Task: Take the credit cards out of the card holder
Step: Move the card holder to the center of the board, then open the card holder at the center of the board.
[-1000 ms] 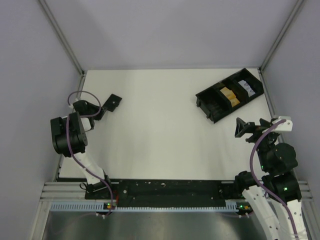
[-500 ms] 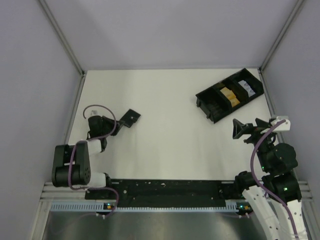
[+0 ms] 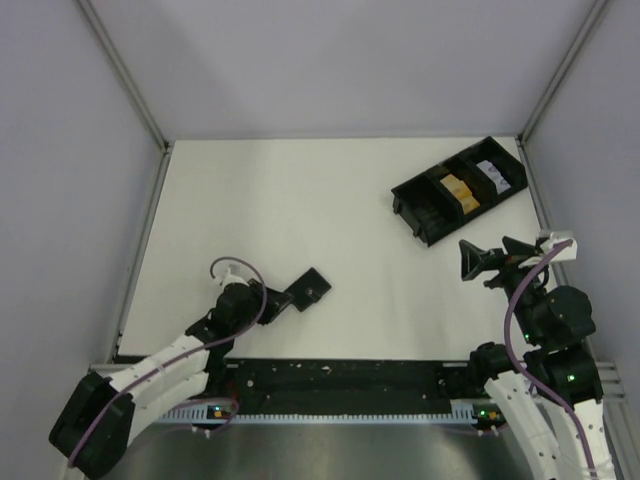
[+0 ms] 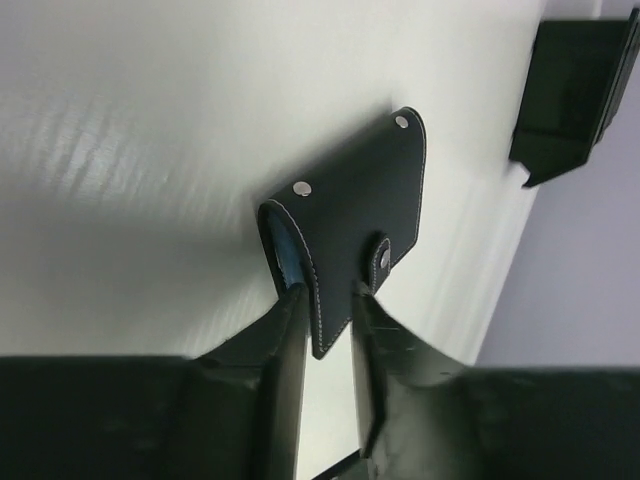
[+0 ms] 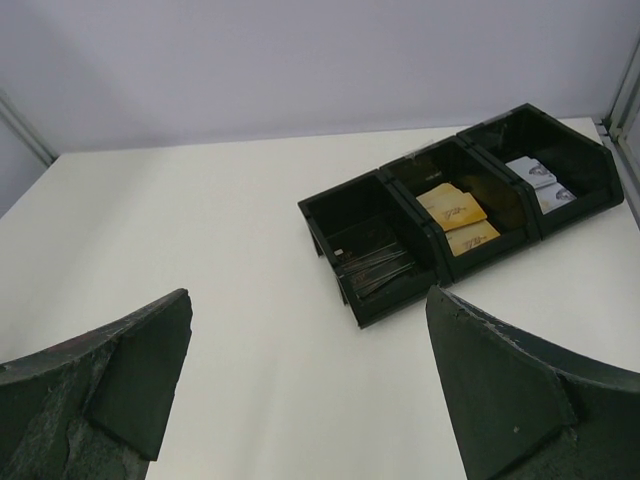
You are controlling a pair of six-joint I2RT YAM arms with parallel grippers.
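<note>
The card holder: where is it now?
In the top view the card holder is by the near edge of the table, left of centre, with one edge between the opening fingers of the left gripper, far from the black tray.

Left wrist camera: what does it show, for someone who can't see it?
A black wallet with silver snaps and a blue lining lies between the tool's opening fingers, over a white table. A black tray peeks in top right.

Black card holder (image 4: 355,215) folded shut, tab snapped
</note>
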